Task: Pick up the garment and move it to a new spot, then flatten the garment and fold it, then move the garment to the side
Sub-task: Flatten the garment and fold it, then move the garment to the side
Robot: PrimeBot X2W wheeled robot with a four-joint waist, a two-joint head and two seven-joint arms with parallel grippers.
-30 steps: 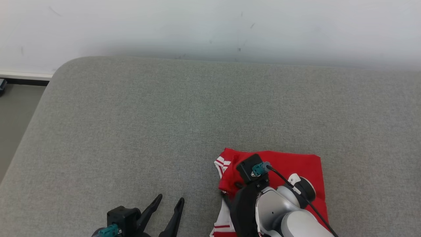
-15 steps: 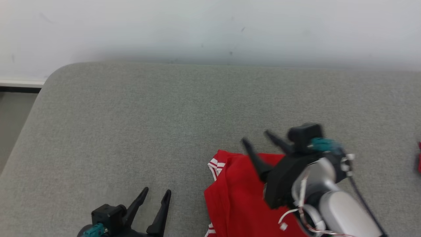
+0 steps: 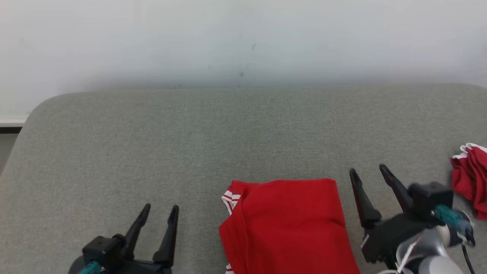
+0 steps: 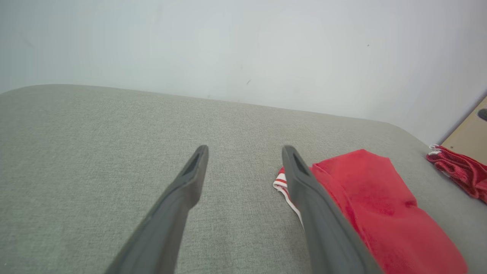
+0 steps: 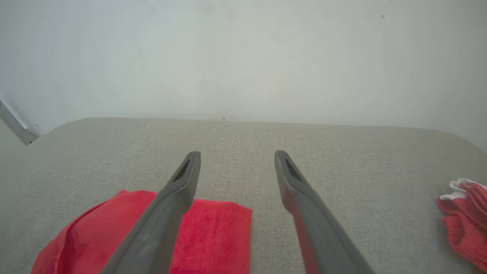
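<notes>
We note the red garment [image 3: 285, 224] lying folded on the grey fabric-covered table [image 3: 152, 144], at the near edge of the head view and between the two arms. Its top face is smooth, with one shallow crease near its left side. A white-striped trim [image 3: 229, 197] shows at its far left corner. In the left wrist view the garment [image 4: 380, 213] lies just to the right of that arm's right finger.

Left tool [image 3: 160, 208]: fingers spread, nothing between them, to the left of the garment and apart from it. The left wrist view confirms the gap between the fingers of the left tool [image 4: 245, 150].

Right tool [image 3: 367, 169]: fingers spread, holding nothing, just beside the garment's right edge. In the right wrist view of the right tool [image 5: 236, 154], the garment [image 5: 213, 228] lies partly under the left finger; we cannot tell whether they touch.

A second red cloth [image 3: 470, 179], crumpled, with a white edge, lies at the table's right side, well apart from the garment. A pale wall [image 3: 243, 38] stands behind the table.
</notes>
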